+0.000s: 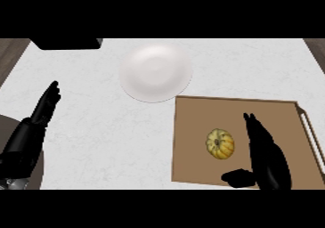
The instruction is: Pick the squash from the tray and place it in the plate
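Yellow squash, ribbed and nearly round, is seen lying on the brown tray, about mid-tray and a bit toward its left half. Its slightly longer side is run away from the robot, so up-down in the head view.

Key relation: the squash is placed just to the left of the right robot hand, beside the straight fingers, with a thin strip of tray showing between them, so no contact can be claimed. The thumb is stuck out low and leftward, nearer the robot than the squash. So that robot hand is spread apart with nothing held, and the squash is kind of bracketed by fingers on one side and thumb below. A small shift left plus a curl would probably be needed before any lift.

The left robot hand is parked at the left of the bench, fingers straight, nothing held, well apart from the tray. The right one is clearly nearer.

The white plate is set beyond and left of the squash, its rim right at the tray's far left corner. The carry would likely be a short diagonal over the tray's far edge, which looks low. Bare bench is left open on the plate's left. A pale handle on the tray's right side and a dark box at the far left corner are both kept out of that path.
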Robot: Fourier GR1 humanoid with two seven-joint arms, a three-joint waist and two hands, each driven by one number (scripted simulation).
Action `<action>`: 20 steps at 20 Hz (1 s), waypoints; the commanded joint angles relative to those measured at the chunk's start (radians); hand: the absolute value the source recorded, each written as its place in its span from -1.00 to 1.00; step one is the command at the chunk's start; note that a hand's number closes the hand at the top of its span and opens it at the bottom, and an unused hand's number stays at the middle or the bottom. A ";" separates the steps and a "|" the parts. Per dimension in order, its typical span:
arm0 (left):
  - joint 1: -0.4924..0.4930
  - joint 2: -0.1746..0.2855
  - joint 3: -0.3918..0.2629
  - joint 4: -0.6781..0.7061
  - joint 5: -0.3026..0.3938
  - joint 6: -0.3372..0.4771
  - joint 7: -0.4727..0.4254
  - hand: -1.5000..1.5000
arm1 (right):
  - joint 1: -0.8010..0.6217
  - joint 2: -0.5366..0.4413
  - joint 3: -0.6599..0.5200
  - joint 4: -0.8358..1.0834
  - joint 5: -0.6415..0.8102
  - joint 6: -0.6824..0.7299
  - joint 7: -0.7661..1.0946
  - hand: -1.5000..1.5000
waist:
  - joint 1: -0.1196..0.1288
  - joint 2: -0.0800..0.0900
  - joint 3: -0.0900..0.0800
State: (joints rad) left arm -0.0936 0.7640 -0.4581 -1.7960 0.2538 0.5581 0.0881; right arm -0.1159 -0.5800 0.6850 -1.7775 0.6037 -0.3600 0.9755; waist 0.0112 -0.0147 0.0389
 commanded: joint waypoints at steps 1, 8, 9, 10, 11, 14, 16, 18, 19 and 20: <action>0.092 0.008 0.013 0.132 -0.004 -0.011 -0.065 0.00 | -0.070 0.012 0.013 -0.055 0.008 0.154 0.183 -1.00 | 0.010 0.016 -0.048; 0.117 -0.011 -0.005 0.140 -0.013 -0.002 -0.110 0.00 | -0.127 0.044 -0.011 -0.039 -0.068 0.248 0.206 -1.00 | 0.017 0.020 -0.044; 0.113 -0.009 -0.002 0.149 -0.001 -0.010 -0.095 0.00 | -0.103 0.041 0.008 -0.047 -0.066 0.246 0.195 -1.00 | 0.006 0.020 -0.044; 0.117 0.001 0.006 0.157 -0.001 -0.017 -0.111 0.00 | -0.118 0.054 -0.006 -0.050 -0.078 0.249 0.207 -1.00 | 0.009 0.020 -0.044; 0.089 0.010 0.031 0.158 0.007 -0.022 -0.110 0.00 | -0.150 0.077 -0.004 -0.017 -0.078 0.267 0.221 -1.00 | 0.018 0.023 -0.044; 0.125 0.004 0.007 0.158 -0.014 -0.004 -0.118 0.00 | -0.096 0.071 0.024 -0.050 -0.080 0.277 0.230 -1.00 | 0.001 0.017 -0.044; 0.130 -0.012 -0.002 0.158 0.005 -0.012 -0.124 0.00 | -0.125 0.065 -0.010 -0.006 -0.101 0.294 0.215 -1.00 | 0.011 0.022 -0.045; 0.116 0.008 0.018 0.157 0.020 -0.036 -0.126 0.00 | -0.130 0.088 -0.004 0.030 -0.083 0.281 0.208 -1.00 | 0.011 0.022 -0.044; 0.108 -0.009 -0.002 0.153 -0.007 -0.005 -0.110 0.00 | -0.137 0.088 -0.009 0.029 -0.095 0.296 0.198 -1.00 | 0.006 0.021 -0.042; 0.108 0.004 0.011 0.159 0.007 -0.024 -0.117 0.00 | -0.135 0.103 -0.003 0.030 -0.074 0.279 0.201 -1.00 | 0.003 0.020 -0.043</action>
State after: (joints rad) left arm -0.0803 0.7641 -0.4512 -1.7779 0.2640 0.5490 0.0188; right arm -0.2341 -0.5073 0.6796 -1.7636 0.5182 -0.1043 1.0875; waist 0.0112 -0.0105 0.0506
